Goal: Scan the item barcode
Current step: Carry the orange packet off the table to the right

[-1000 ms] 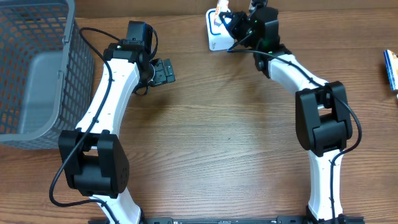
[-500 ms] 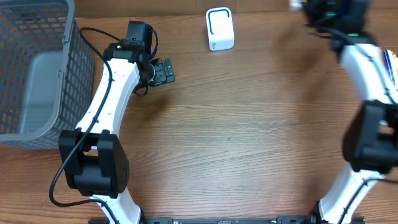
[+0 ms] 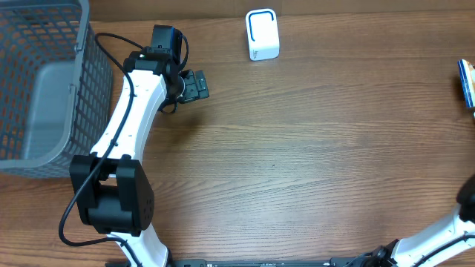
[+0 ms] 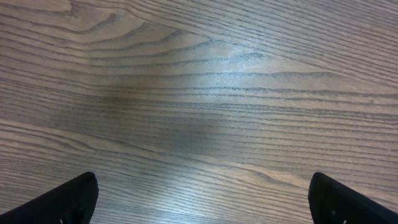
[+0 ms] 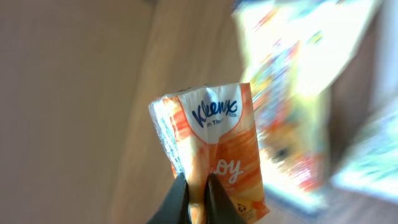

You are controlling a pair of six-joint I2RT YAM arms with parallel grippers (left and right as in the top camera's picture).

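The right gripper (image 5: 198, 190) has its 2 fingers clamped on an orange tissue pack (image 5: 214, 137). The left gripper (image 3: 194, 85) holds its fingers apart above the table (image 3: 297, 163).

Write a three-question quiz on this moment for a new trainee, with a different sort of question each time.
1. True or false: the left gripper stands open with nothing between its fingers.
2. What does the right gripper pinch? A) a Kleenex tissue pack B) a bottle C) a spoon
3. Fill in: seen from overhead, the grey mesh basket stands on the robot's ___ side.

Key: 1 true; 2 A; 3 left.
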